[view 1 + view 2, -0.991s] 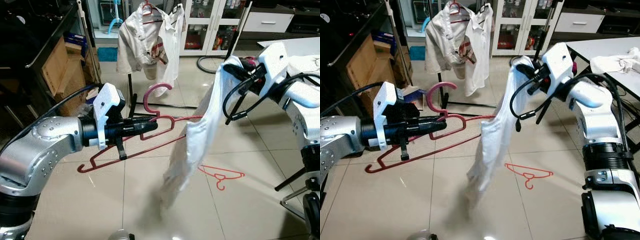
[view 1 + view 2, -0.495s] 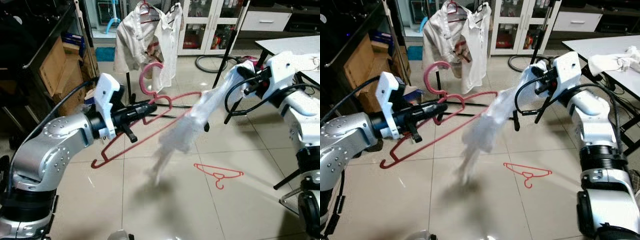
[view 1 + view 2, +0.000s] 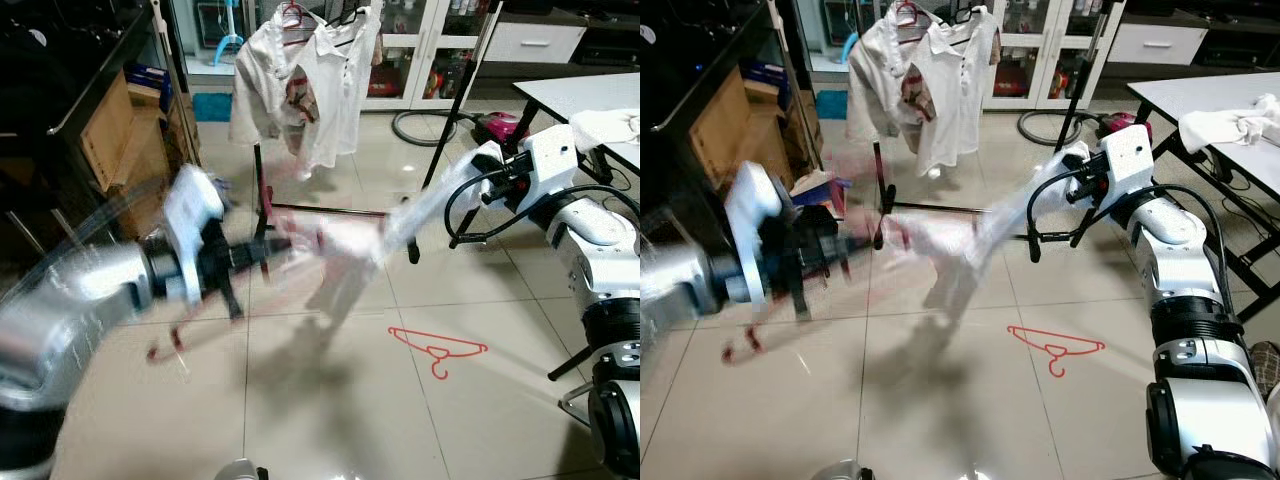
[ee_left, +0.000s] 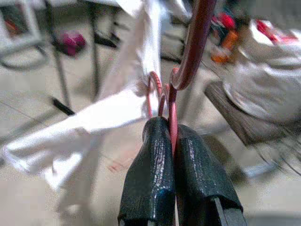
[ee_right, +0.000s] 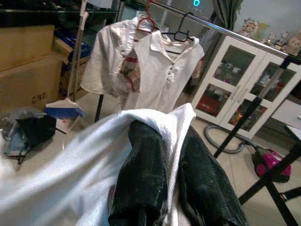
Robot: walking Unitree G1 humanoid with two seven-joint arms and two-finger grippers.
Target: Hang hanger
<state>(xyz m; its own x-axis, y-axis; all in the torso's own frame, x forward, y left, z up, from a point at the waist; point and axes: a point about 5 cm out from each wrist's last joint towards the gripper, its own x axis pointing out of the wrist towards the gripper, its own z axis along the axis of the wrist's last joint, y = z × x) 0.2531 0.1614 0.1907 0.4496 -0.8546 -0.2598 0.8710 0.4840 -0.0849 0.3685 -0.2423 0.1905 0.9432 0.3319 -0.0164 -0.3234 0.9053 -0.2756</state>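
1. The clothes rack [image 3: 902,205] stands well beyond both sets of fingers, at the back of the tiled floor; two white shirts [image 5: 146,66] hang on its top bar.
2. The white cloth [image 3: 345,262] stretches between the two grippers; it looks blurred; one end sits in the right fingers, the other end reaches the dark red hanger.
3. The left gripper [image 4: 171,136] is squeezed tight on the dark red hanger [image 4: 194,44]; the hanger's thin neck runs up between the two black fingers [image 4: 153,174], and its hook curves away past the fingertips.
4. The right gripper [image 5: 173,136] pinches the white cloth; the cloth hangs off past the left finger.
5. A small red hanger [image 3: 1055,350] lies flat on the floor, below the right gripper, well apart from it.
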